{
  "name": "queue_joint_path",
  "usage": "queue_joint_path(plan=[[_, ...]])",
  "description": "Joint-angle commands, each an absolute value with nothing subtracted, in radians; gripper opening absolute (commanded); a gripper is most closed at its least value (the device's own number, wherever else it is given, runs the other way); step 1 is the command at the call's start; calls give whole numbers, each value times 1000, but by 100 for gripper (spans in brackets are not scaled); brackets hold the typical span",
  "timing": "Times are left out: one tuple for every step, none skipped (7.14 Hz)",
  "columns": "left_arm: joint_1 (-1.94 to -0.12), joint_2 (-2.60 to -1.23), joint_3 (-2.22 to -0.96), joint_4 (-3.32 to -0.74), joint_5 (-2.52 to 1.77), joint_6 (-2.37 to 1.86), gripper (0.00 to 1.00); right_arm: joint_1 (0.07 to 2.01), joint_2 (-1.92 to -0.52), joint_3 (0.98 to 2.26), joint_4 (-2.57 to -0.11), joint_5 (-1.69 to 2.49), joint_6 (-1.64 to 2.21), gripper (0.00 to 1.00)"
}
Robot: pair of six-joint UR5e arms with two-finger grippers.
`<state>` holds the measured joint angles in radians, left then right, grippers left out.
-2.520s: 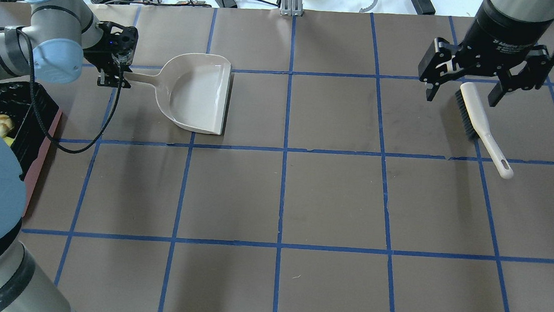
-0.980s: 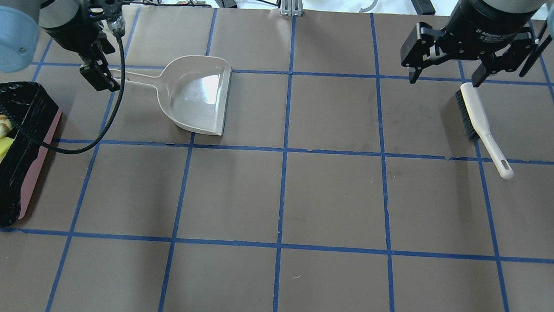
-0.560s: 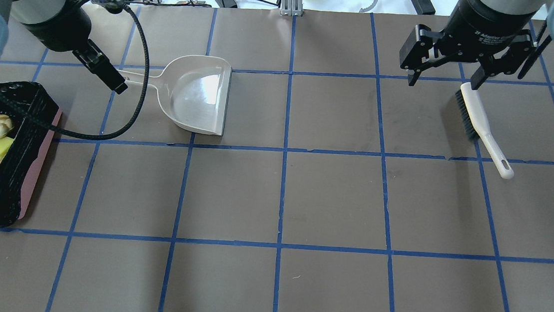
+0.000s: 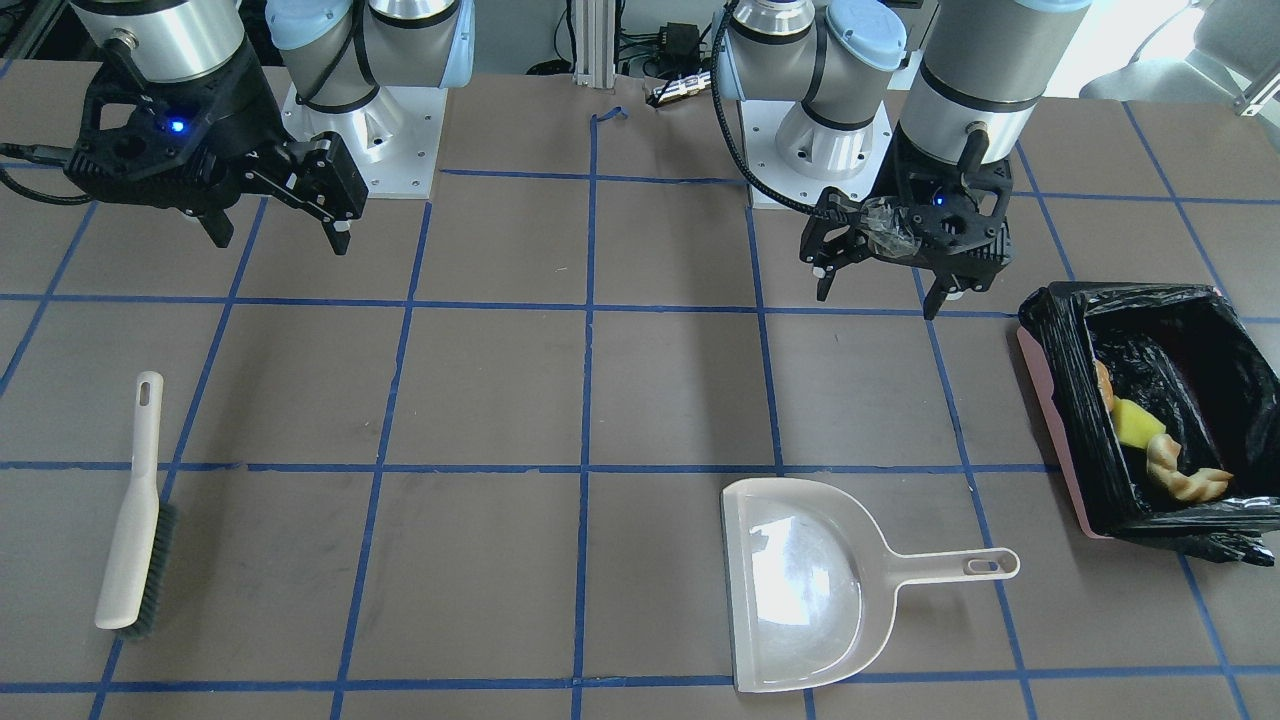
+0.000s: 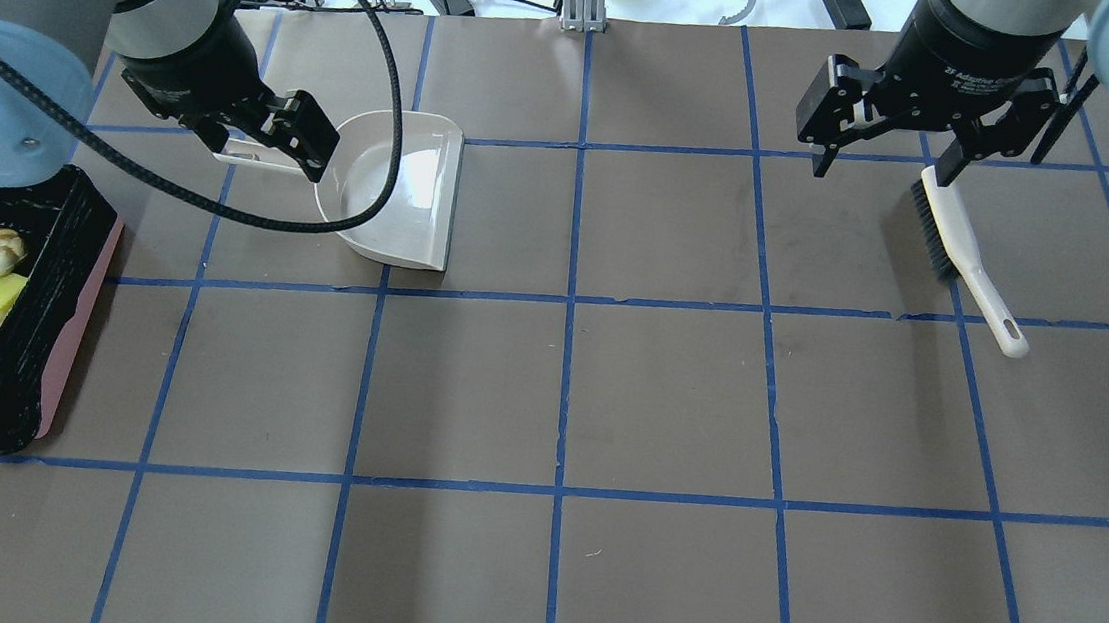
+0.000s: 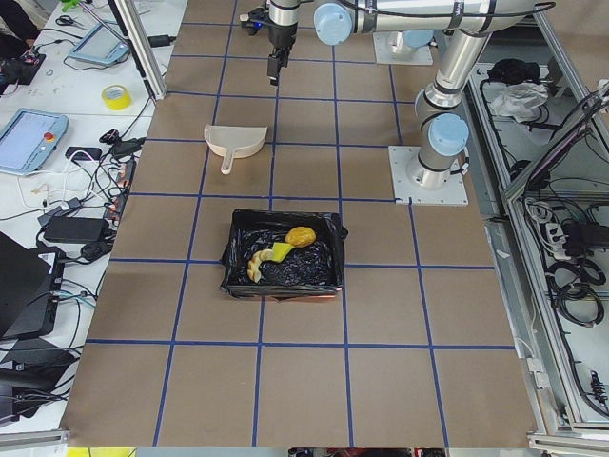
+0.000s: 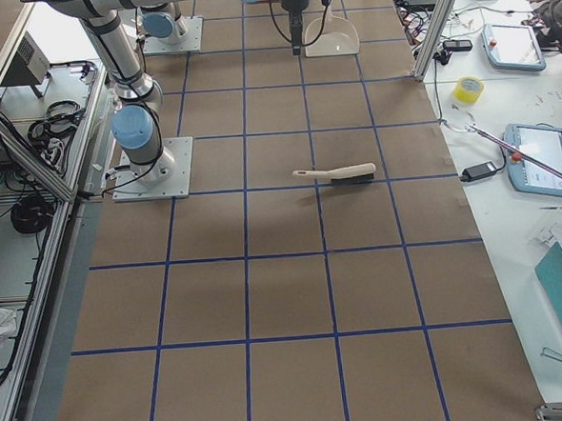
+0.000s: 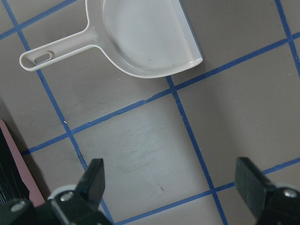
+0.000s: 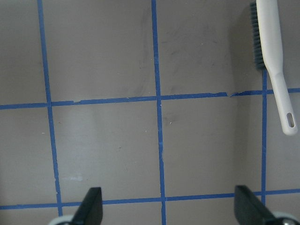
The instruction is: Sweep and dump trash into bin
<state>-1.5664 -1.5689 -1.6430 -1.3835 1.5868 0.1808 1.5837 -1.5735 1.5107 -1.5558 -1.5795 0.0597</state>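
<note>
In the bin [image 4: 1050, 415], at the table end on the robot's left, lie all three pieces of trash: the golden-brown potato-like lump [image 6: 301, 236], the yellow sponge block [image 4: 1138, 425] and the curved croissant-like piece [image 4: 1185, 482], resting on the crinkled black liner. The beige dustpan [image 4: 800, 590] lies flat on the table near the bin with nothing in its pan, handle pointing toward the bin. The hand brush [image 4: 135, 510] lies well apart from it on the robot's right side, bristles to the table.

The left gripper [image 4: 878, 300] hangs above the table between the dustpan and the robot's base, fingers spread wide and holding nothing. The right gripper [image 4: 281, 242] hovers near the brush, its fingers likewise spread and empty.

Judged from this, the sweeping and the dumping are done and both tools are set down. No trash shows outside the bin, so little seems left beyond the arms drawing clear.

The table [image 5: 667, 402] is covered in matte brown paper marked into squares by blue tape. Around it stand white benches with cables, tablets [image 7: 545, 151] and a yellow tape roll [image 6: 114, 96].
</note>
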Motion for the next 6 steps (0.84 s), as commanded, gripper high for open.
queue_joint_path(plan=[[-1575,-1580,-1623,-1396,1589,7,100,1580,-1572,1512,-1559,-1592,43,100],[-1581,-1571,-1618,-1419,1588,-47,100,1585,-1581,1513,-1551,-1588,46,100],[-1582,-1566,-1618,-1427,1588,-48,100,1586,-1585,1511,-1548,-1592,52,100],[-1583,-1556,-1629,-1433,1583,-48,100,1586,-1585,1506,-1505,-1595,54,100],[-1583,-1555,-1631,-1440,1582,-48,100,1588,-1583,1500,-1500,-1589,55,100],[-1583,-1552,-1629,-1439,1583,-48,100,1588,-1580,1497,-1502,-1594,57,100]])
